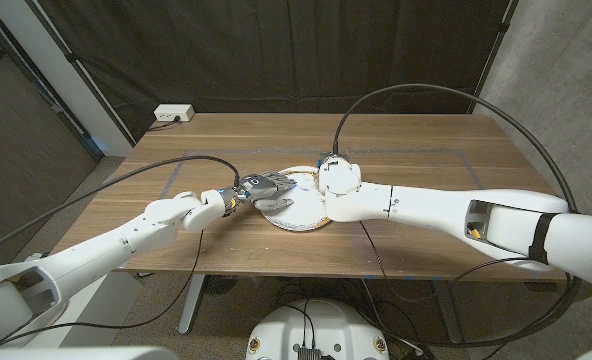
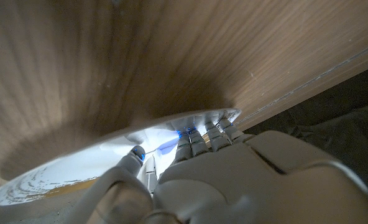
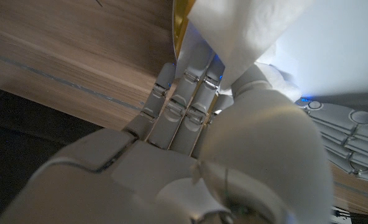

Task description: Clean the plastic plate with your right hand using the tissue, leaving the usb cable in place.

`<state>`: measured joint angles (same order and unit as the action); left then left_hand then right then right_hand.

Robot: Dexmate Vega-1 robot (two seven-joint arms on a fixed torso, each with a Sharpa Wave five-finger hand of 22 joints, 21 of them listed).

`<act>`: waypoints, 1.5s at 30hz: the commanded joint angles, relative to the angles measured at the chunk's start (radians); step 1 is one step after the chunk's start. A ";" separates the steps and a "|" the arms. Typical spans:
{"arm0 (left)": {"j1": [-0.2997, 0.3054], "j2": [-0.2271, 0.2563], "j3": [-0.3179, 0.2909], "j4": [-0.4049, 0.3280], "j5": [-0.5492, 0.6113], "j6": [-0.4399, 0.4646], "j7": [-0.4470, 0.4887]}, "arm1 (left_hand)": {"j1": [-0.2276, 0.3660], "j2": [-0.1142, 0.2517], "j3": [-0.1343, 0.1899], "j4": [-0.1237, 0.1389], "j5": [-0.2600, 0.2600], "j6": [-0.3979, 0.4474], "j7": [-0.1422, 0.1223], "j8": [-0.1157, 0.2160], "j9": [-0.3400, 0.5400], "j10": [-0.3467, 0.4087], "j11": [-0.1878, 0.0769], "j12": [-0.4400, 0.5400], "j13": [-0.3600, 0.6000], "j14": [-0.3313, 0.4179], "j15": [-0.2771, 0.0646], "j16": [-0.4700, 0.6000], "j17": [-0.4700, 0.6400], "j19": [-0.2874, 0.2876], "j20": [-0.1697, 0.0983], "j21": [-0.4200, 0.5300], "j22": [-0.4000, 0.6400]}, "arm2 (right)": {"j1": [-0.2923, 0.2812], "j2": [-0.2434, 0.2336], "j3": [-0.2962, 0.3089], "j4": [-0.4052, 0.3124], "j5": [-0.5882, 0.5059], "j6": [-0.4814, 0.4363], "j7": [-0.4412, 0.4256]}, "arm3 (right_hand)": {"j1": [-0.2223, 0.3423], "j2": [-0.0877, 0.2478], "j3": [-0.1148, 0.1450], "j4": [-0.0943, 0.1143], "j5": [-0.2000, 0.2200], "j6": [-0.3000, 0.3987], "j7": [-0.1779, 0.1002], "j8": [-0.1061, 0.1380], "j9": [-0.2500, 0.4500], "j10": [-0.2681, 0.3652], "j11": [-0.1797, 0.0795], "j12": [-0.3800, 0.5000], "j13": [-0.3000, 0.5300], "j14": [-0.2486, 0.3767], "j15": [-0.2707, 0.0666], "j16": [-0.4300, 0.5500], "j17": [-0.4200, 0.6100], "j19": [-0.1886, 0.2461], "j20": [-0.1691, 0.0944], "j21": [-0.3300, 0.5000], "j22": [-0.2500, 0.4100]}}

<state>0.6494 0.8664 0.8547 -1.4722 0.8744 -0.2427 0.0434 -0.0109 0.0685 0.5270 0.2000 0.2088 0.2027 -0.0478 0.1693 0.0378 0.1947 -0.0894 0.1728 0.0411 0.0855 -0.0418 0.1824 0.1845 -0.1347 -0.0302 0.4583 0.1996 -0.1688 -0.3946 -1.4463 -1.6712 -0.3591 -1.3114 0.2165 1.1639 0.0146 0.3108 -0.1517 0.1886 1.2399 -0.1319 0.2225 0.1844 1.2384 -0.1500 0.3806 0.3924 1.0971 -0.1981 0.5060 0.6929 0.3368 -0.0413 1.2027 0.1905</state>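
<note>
At table centre sits the white plastic plate (image 1: 298, 214) on the wooden table (image 1: 426, 150), and both hands are on it! Right hand (image 1: 338, 178) comes in at the plate's 2 o'clock edge, and the right wrist view shows its fingers (image 3: 193, 81) pinching a white tissue (image 3: 246, 31) against the plate's surface. Left hand (image 1: 261, 187) is at the plate's 10 o'clock rim, fingers (image 2: 202, 134) curled over the edge, thumb underneath, gripping it. Over at the table's far 11 o'clock corner, a white power strip (image 1: 173, 114) sits well apart.
</note>
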 commanded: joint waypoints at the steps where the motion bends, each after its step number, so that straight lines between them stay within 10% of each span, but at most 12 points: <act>1: -0.010 -0.020 0.021 -0.014 0.030 0.016 -0.103 | -0.001 0.079 -0.006 -0.002 -0.003 0.305 0.018 0.025 0.139 0.238 -0.045 0.023 0.137 0.001 -0.131 0.003 0.002 -0.006 -0.015 0.007 0.004 | -0.134 -0.039 0.069 -0.093 -0.480 -0.085 0.430 | -0.005 -0.006 0.010 0.000 0.001 0.012 0.005 -0.001 0.001 0.009 -0.003 -0.004 0.004 0.013 -0.038 -0.007 0.004 -0.004 -0.136 0.010 0.001; 13: -0.030 -0.040 0.039 0.003 0.036 0.010 -0.113 | -0.001 0.082 -0.013 -0.001 -0.004 0.306 0.019 0.024 0.139 0.239 -0.042 0.023 0.137 0.001 -0.134 0.004 0.003 -0.004 -0.015 0.010 0.005 | -0.251 -0.005 0.158 -0.075 -1.002 -0.085 0.946 | -0.006 -0.008 0.013 0.000 0.001 0.014 0.004 -0.003 0.001 0.008 -0.006 -0.009 0.006 0.014 -0.038 -0.010 0.008 -0.006 -0.136 0.015 0.000; 22: -0.053 -0.059 0.056 0.037 0.037 0.000 -0.111 | -0.001 0.084 -0.017 -0.002 -0.004 0.308 0.022 0.024 0.139 0.237 -0.042 0.022 0.137 0.002 -0.135 0.004 0.003 -0.004 -0.015 0.011 0.005 | -0.313 0.019 0.258 -0.049 -1.260 0.000 1.104 | -0.007 -0.010 0.015 0.000 0.001 0.014 0.003 -0.004 0.002 0.011 -0.004 -0.012 0.008 0.016 -0.038 -0.013 0.010 -0.007 -0.137 0.019 -0.001; 31: -0.068 -0.071 0.070 0.060 0.029 -0.013 -0.108 | -0.001 0.086 -0.021 -0.002 -0.004 0.307 0.022 0.023 0.139 0.236 -0.041 0.021 0.137 0.001 -0.135 0.004 0.003 -0.004 -0.016 0.012 0.006 | -0.455 0.112 0.463 -0.025 -1.312 0.144 0.831 | -0.009 -0.011 0.017 0.000 0.002 0.014 0.001 -0.006 0.002 0.012 -0.005 -0.015 0.011 0.016 -0.038 -0.016 0.013 -0.009 -0.138 0.023 -0.002; 45: -0.057 -0.055 0.061 0.038 0.013 -0.017 -0.093 | 0.000 0.088 -0.029 -0.002 -0.004 0.296 0.018 0.019 0.140 0.226 -0.043 0.018 0.138 -0.001 -0.133 0.003 0.003 -0.006 -0.018 0.014 0.007 | -0.529 0.195 0.568 0.039 -1.281 0.180 0.304 | -0.013 -0.013 0.020 0.001 0.001 0.018 0.000 -0.006 0.003 0.021 -0.004 -0.017 0.016 0.022 -0.038 -0.018 0.019 -0.010 -0.139 0.029 -0.004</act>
<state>0.6070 0.8173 0.9056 -1.4537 0.9044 -0.2426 0.0433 -0.0107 0.0687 0.5050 0.1972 0.2088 0.1973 -0.0424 0.1693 0.0377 0.1946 -0.0894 0.1728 0.0412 0.0833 -0.0407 0.1782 0.1841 -0.1345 -0.0301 0.4642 0.2027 -0.4329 -0.3805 -1.2699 -1.7281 -0.9542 -1.3756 0.7369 1.1549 -0.0052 0.3217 -0.1484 0.1852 1.2448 -0.1379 0.2131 0.1874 1.2493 -0.1541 0.3661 0.4063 1.1095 -0.2070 0.4893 0.7067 0.3315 -0.0466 1.2258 0.1859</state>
